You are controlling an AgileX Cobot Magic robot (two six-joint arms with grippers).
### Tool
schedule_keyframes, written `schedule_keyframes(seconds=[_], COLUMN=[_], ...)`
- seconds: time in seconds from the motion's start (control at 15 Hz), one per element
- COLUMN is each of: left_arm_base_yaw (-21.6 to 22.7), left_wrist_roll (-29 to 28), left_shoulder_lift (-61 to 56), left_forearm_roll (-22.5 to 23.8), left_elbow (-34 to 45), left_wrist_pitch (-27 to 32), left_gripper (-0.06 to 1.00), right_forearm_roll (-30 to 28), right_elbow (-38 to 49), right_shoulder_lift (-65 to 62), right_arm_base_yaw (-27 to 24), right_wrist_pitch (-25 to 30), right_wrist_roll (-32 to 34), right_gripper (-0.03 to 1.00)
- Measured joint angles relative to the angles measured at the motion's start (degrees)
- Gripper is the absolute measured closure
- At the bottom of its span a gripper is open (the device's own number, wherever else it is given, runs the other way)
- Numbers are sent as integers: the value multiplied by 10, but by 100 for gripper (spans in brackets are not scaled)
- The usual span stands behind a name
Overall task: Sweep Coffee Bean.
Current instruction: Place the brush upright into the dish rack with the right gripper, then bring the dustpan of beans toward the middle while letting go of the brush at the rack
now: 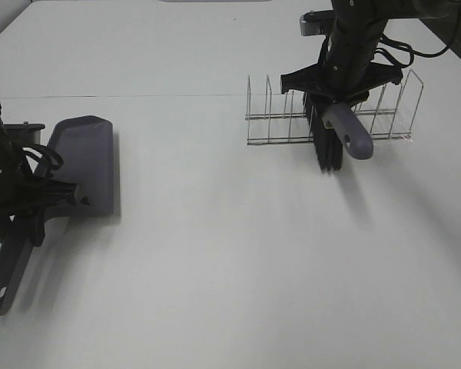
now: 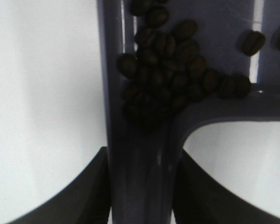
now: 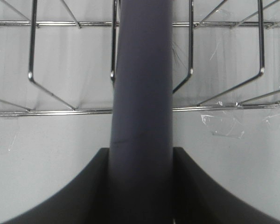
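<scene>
L: my left gripper (image 2: pixel 142 191) clamped on dustpan (image 1: pixel 84 157) handle, near table (image 1: pixel 238 277) left edge | coffee beans (image 2: pixel 168 79) heaped inside dustpan, at handle end | R: my right gripper (image 3: pixel 141 186) clamped on brush (image 1: pixel 347 132) handle, bristles down at wire rack (image 1: pixel 270 115), far right side

In the left wrist view we see the coffee beans (image 2: pixel 168 79) clearly, most in one dark heap in the dustpan (image 2: pixel 233 109) corner beside its handle, those farther from the handle cut by the picture's edge; from the high camera we cannot make them out. The brush (image 3: pixel 142 84) handle leaves the right wrist picture short of its bristles, and the wire rack (image 3: pixel 60 22) behind it is cropped.
</scene>
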Motion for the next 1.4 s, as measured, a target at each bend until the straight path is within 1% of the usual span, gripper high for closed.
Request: schedule_keyframes(seconds=[0.07, 0.13, 0.2, 0.27, 0.33, 0.4, 0.53, 0.67, 0.8, 0.93, 1.13, 1.27, 1.33, 1.4], left_arm_base_yaw=[0, 0, 0, 0, 0, 0, 0, 0, 0, 0, 0, 0, 0, 0], left_wrist_roll=[0, 0, 0, 0, 0, 0, 0, 0, 0, 0, 5, 26, 51, 62], left_shoulder_lift=[0, 0, 0, 0, 0, 0, 0, 0, 0, 2, 33, 73, 110, 126], left_forearm_roll=[0, 0, 0, 0, 0, 0, 0, 0, 0, 0, -4, -8, -19, -30], left_elbow=[0, 0, 0, 0, 0, 0, 0, 0, -17, -44, -84, -124, -166, -181], left_wrist_pitch=[2, 3, 5, 7, 10, 11, 13, 13, 28, 29, 34, 56, 68, 68], left_gripper=[61, 61, 61, 61, 61, 61, 61, 61, 61, 61, 61, 61, 61, 61], right_forearm_roll=[1, 1, 1, 2, 3, 3, 4, 5, 5, 5, 11, 19, 23, 26], right_elbow=[0, 0, -1, -2, -2, -2, -2, -2, -2, -2, -2, -2, -2, 1], right_shoulder_lift=[0, 0, 0, 0, 0, 0, -10, -56, -100, -144, -190, -215, -230, -237], right_arm_base_yaw=[0, 0, 0, 0, 0, 0, 0, 0, 0, 0, 0, 0, 0, 0], right_wrist_pitch=[0, -1, -1, -1, -1, -1, 0, -2, 0, 7, 36, 56, 73, 76], right_wrist_roll=[0, 0, 0, 0, 0, -1, -1, -1, -5, -24, -58, -73, -77, -83], right_gripper=[60, 52, 38, 33, 23, 20, 18, 18, 18, 18, 18, 18, 18, 18])
